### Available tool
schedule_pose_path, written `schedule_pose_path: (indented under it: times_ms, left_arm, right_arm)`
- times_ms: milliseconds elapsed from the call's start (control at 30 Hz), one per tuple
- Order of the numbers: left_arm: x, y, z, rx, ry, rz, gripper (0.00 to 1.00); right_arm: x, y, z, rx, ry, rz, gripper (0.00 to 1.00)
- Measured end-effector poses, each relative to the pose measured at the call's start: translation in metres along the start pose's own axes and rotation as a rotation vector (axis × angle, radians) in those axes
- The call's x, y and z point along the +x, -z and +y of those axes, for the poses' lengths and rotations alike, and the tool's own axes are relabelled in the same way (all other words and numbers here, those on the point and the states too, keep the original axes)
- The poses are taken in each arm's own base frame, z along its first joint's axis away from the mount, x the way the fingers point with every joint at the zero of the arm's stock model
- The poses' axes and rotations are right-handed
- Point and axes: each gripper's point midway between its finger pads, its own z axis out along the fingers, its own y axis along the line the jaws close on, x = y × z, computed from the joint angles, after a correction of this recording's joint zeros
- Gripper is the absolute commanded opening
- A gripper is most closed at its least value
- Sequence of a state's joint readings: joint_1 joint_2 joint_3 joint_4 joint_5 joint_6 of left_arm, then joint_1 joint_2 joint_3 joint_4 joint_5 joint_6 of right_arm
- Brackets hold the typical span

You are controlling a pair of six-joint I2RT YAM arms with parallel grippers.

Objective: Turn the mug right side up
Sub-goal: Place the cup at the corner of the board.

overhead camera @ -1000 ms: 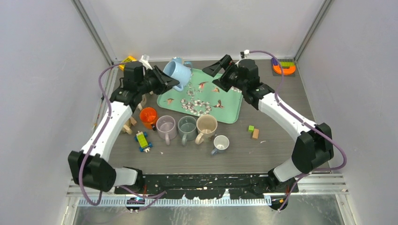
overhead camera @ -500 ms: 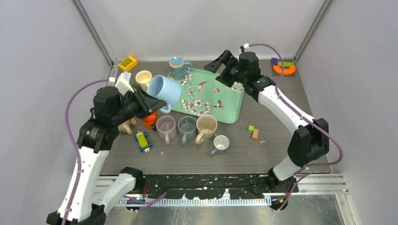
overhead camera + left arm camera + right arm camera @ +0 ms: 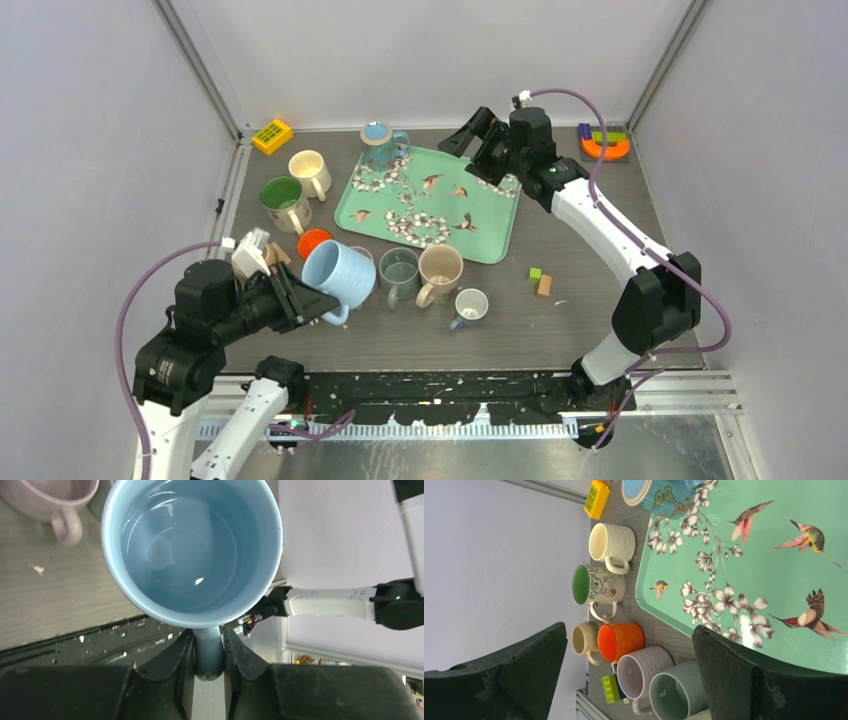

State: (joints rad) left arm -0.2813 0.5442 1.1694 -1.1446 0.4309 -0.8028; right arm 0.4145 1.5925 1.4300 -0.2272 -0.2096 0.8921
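Observation:
A light blue mug (image 3: 340, 276) hangs in the air over the front left of the table, tipped on its side with its mouth toward my left wrist. My left gripper (image 3: 306, 306) is shut on its handle (image 3: 208, 652), and the left wrist view looks straight into the empty bowl (image 3: 192, 550). The mug partly hides a lilac mug (image 3: 50, 500) in the row below it. Far off, my right gripper (image 3: 476, 138) stands wide open over the back right corner of the tray, its fingers (image 3: 734, 670) holding nothing.
A teal bird-patterned tray (image 3: 490, 245) lies at the back centre with a butterfly mug (image 3: 380, 142) at its far edge. Cream (image 3: 308, 170), green-lined (image 3: 283, 197), orange (image 3: 313, 241), grey-green (image 3: 399, 270), tan (image 3: 439, 268) and small white (image 3: 470, 305) mugs stand around. Small blocks (image 3: 540, 280) lie to the right.
My left arm has carried the blue mug from above the tray's back left corner toward the front left. The right gripper stayed over the tray and opened slightly wider.

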Motion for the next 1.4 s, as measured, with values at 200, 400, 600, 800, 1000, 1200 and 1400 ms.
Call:
schedule_pose_path:
  times_ms: [200,400,600,800,1000,1200,1400]
  left_arm:
    - [0.031,-0.005,0.030,-0.070,0.052,0.090,0.00]
    - [0.049,-0.014,0.053,-0.136,0.089,0.162,0.00]
    - [0.064,-0.023,0.073,-0.187,0.111,0.218,0.00]
    - [0.074,-0.026,0.085,-0.220,0.129,0.255,0.00]
    - [0.079,-0.027,0.088,-0.228,0.124,0.279,0.00]
    - [0.086,-0.032,0.097,-0.266,0.106,0.342,0.00]
    - [0.090,-0.037,0.103,-0.298,0.099,0.385,0.00]
  right_arm:
    - [-0.002,0.000,-0.007,0.022,0.001,-0.003,1.00]
    - [-0.004,0.000,-0.009,0.027,0.003,-0.008,1.00]
    - [-0.004,-0.001,-0.010,0.029,0.004,-0.009,1.00]
    - [-0.002,-0.007,-0.017,0.044,-0.002,0.000,1.00]
    - [-0.001,-0.014,-0.025,0.058,-0.009,0.010,1.00]
    - [-0.003,-0.015,-0.025,0.052,-0.008,0.003,1.00]
    - [-0.005,-0.018,-0.027,0.048,-0.010,0.000,1.00]
